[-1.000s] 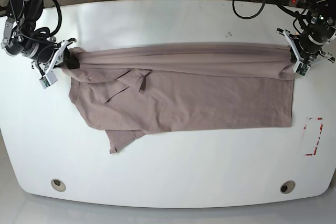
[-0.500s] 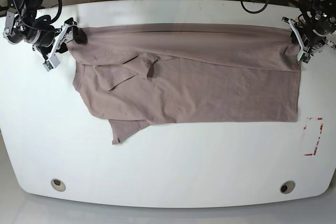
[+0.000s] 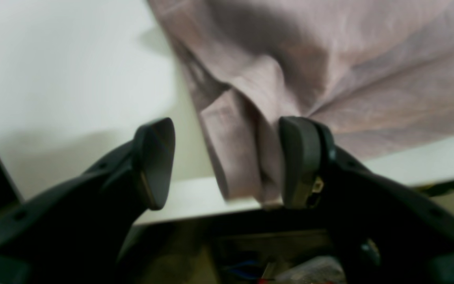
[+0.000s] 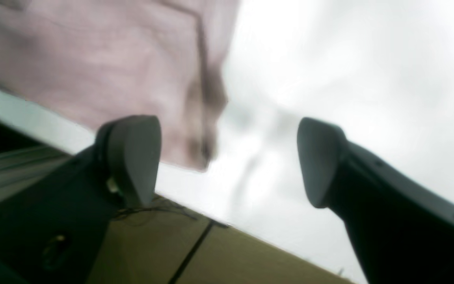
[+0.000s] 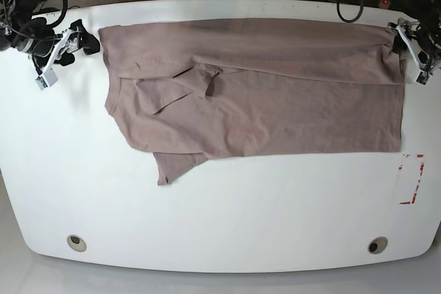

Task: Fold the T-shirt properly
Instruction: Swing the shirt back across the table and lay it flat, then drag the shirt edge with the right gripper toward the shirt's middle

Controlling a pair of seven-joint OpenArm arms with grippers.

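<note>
Bunched hem of the dusty mauve-brown cotton T-shirt fills the gap between the left fingers; bare white counter between the right fingers

White bench, rounded corners. You see T-shirt lying flat across far half, spanning most of width, top hem at far edge, one sleeve folded over body at left. Red-marked patch at right edge. Two round holes near front corners.
</note>
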